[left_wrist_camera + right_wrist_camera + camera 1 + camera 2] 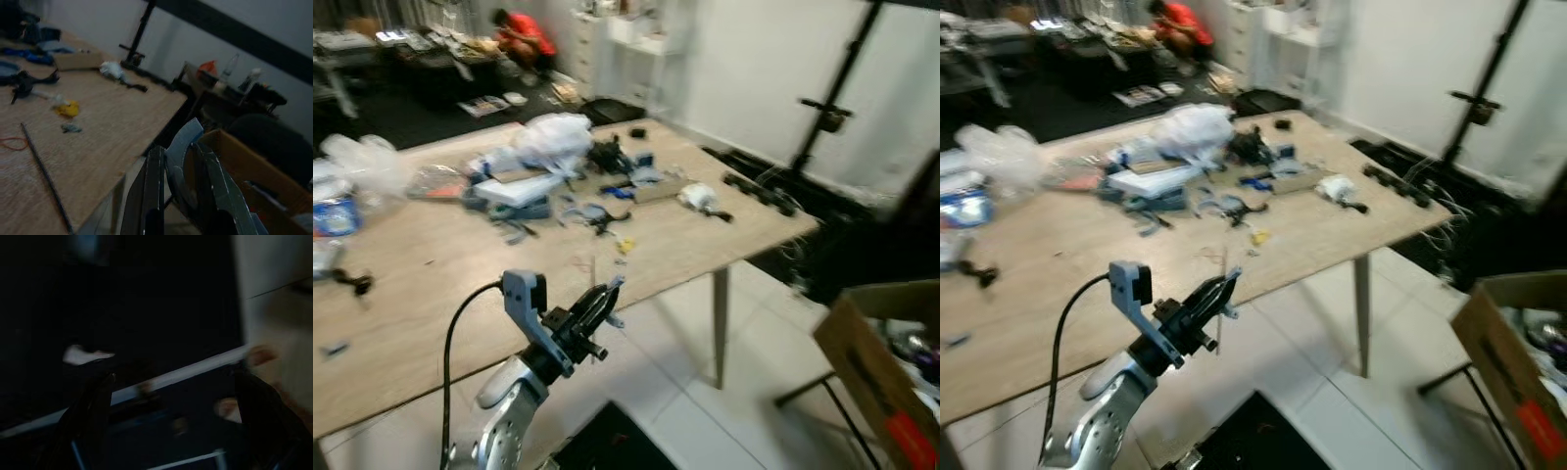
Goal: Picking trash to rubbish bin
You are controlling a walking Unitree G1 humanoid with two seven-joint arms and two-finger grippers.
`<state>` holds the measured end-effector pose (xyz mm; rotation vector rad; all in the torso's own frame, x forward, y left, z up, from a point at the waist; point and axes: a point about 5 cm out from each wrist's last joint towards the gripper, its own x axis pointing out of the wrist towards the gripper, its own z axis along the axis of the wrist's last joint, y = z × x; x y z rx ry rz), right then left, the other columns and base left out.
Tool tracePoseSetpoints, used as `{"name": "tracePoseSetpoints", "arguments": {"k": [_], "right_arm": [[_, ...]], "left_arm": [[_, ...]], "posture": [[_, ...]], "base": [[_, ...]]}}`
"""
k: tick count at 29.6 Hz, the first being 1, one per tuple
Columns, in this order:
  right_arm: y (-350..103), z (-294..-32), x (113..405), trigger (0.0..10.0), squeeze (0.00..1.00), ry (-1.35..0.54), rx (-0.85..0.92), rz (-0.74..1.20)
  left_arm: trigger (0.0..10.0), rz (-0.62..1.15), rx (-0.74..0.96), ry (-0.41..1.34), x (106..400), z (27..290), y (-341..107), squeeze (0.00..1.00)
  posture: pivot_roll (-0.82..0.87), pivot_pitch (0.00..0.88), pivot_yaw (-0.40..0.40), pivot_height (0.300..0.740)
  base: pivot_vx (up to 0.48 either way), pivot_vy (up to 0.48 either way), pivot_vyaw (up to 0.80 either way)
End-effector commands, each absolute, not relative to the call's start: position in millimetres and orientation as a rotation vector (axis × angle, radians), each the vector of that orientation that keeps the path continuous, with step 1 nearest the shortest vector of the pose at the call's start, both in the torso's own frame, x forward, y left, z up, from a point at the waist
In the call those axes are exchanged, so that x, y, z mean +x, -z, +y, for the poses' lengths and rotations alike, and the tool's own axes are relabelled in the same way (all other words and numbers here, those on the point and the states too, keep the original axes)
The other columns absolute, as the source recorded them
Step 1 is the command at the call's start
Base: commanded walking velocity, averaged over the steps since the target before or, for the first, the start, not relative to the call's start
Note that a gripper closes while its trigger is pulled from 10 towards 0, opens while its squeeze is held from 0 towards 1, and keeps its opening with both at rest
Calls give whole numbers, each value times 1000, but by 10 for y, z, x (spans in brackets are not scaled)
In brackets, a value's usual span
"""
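My left gripper (604,299) is raised over the near edge of the wooden table (421,294) and is shut on a pale blue-grey scrap of trash (180,147), which curves up between the two black fingers (151,186). An open cardboard box (873,364) holding rubbish stands on a black-legged stand to the right; beyond the scrap I see it again, the cardboard box (234,161). More trash lies in a heap on the table: a white plastic bag (553,137), blue and black bits, a yellow scrap (625,245). The right wrist view is very dark; its fingers (88,416) stand wide apart.
A thin dark rod (44,171) lies on the table by the edge. A black light stand (827,110) rises at the right by the white wall. A person in red (524,34) crouches far back. White tiled floor (705,392) lies between table and box.
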<state>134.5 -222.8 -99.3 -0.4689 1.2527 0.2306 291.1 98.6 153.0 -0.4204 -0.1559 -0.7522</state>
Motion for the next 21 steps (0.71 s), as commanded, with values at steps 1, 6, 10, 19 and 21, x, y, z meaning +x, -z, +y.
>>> {"name": "tracePoseSetpoints", "arguments": {"k": [1, 6, 10, 19, 21], "right_arm": [[994, -2286, 1302, 10000, 0, -219, -469, 1263], [1019, -2277, 1230, 10000, 0, -222, -482, 1272], [1017, -2258, 1251, 10000, 0, -220, -492, 1264], [1000, -2230, 1325, 10000, 0, -233, -512, 1246], [996, -2234, 1333, 10000, 0, -234, -515, 1245]], "left_arm": [[10000, -138, -400, 733, 2908, 981, -1476, 0], [10000, -144, -334, 526, 3019, 1216, -1412, 0], [10000, -138, -292, 414, 3038, 1430, -1329, 0], [10000, -97, -253, 540, 2758, 1443, -1100, 0], [10000, -98, -276, 601, 2680, 1373, -1086, 0]], "posture": [[-36, 140, 20, 740], [-33, 145, 15, 740], [-31, 148, 11, 740], [-20, 153, -4, 740], [-18, 154, -8, 740]], "base": [[0, 0, -781], [0, 0, -783], [0, 0, -781], [0, 0, -783], [0, 0, -784]]}}
